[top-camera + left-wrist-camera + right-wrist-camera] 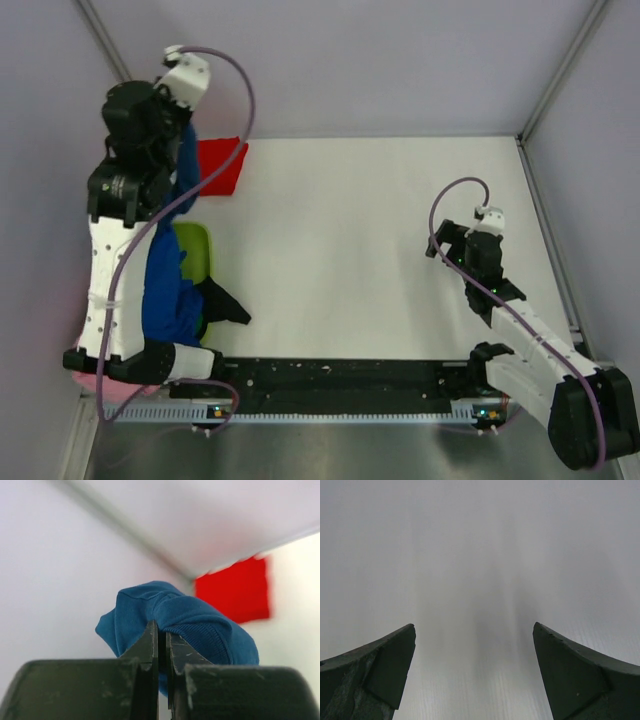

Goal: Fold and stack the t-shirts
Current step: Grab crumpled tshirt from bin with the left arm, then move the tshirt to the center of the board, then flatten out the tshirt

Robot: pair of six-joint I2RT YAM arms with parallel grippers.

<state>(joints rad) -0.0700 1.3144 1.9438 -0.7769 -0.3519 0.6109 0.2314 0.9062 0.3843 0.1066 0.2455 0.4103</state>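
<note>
My left gripper [161,630] is shut on a bunched fold of the royal blue t-shirt [192,622] and is raised high at the far left [182,122]. The shirt [165,280] hangs from it in a long drape down to the lime green basket [198,250]. A plain red t-shirt [221,165] lies folded flat at the table's back left; it also shows in the left wrist view [232,592]. A dark navy t-shirt [226,304] spills out of the basket onto the table. My right gripper [474,626] is open and empty, low over bare table at the right [443,243].
The white table [350,250] is walled by pale panels at the back and both sides. A black rail [340,375] runs along the near edge between the arm bases. A bit of pink cloth [84,379] shows under the left arm's base.
</note>
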